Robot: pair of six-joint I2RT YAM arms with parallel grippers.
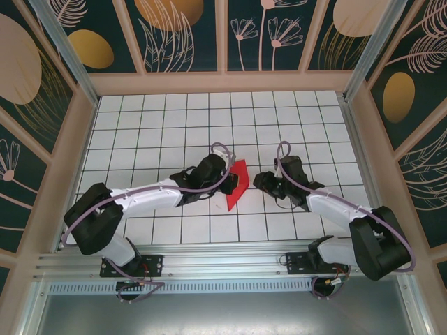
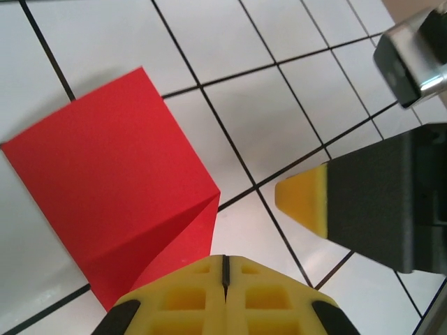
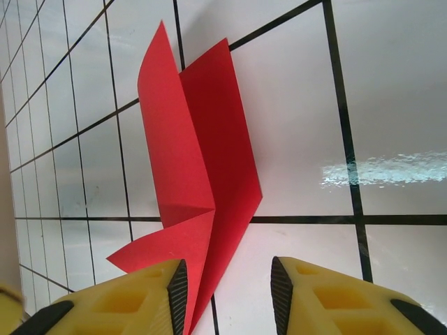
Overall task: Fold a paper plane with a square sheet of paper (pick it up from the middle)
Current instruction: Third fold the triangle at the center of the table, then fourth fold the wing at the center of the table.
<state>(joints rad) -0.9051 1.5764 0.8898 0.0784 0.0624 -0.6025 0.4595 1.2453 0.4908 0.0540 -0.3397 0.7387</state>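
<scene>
The square sheet of paper [image 1: 242, 173] is bright red and folded into a creased wedge on the white tiles, mid-table. In the left wrist view the paper [image 2: 112, 181] lies flat with a diagonal crease, and its near corner runs under my left gripper [image 2: 225, 271]. That gripper is shut, with nothing seen between its yellow tips. In the top view the left gripper [image 1: 236, 185] sits over the paper's left side. My right gripper [image 3: 229, 293] is open, and the paper [image 3: 202, 160], one flap raised, reaches down beside its left pad [image 3: 179, 293]. The right gripper [image 1: 260, 181] stands just right of the paper.
The white grid table [image 1: 167, 125] is boxed in by wooden-framed walls [image 1: 223, 82] at the back and both sides. An aluminium rail [image 1: 223, 264] carries both arm bases at the near edge. One yellow-tipped finger of the right gripper [image 2: 307, 199] shows in the left wrist view.
</scene>
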